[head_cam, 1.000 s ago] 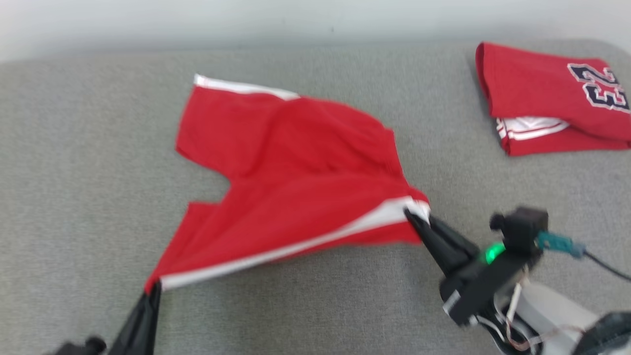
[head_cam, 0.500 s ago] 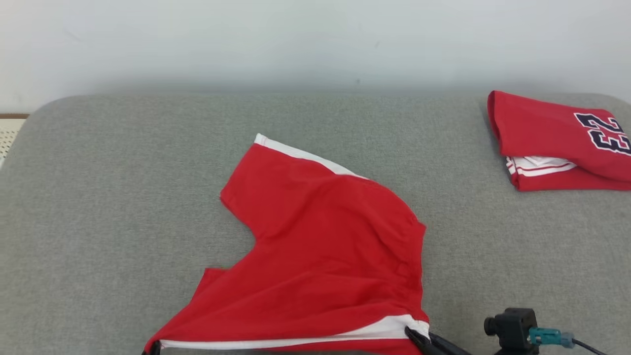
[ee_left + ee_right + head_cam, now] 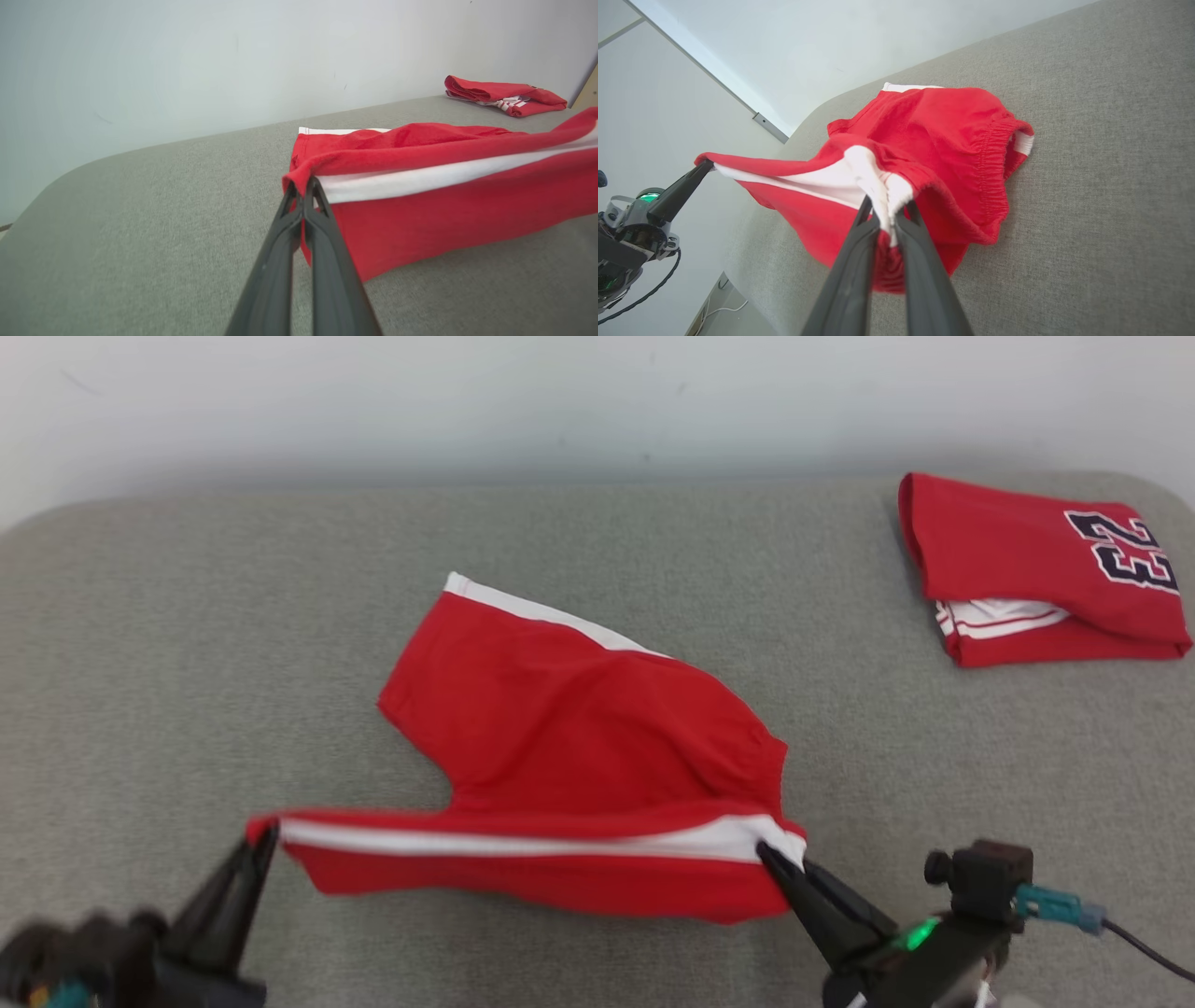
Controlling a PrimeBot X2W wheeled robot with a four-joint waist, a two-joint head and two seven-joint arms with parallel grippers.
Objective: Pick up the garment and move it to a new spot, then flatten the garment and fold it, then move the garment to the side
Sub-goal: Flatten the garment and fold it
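The red garment point(image 3: 579, 728) is held lifted along its near, white-striped edge; its far part is laid mid-way across the grey fabric surface point(image 3: 187, 644). The near-left corner is gripped by the closed left claw point(image 3: 266, 831), the near-right by the closed right claw point(image 3: 767, 851). A folded red jersey point(image 3: 1027, 569) is noted far right.

You've got one readable mark: a dark, white-edged no. "23" on the folded red garment point(image 3: 1018, 551) at the far right. From the head cam the digits sit sideways, approx. at its right end.
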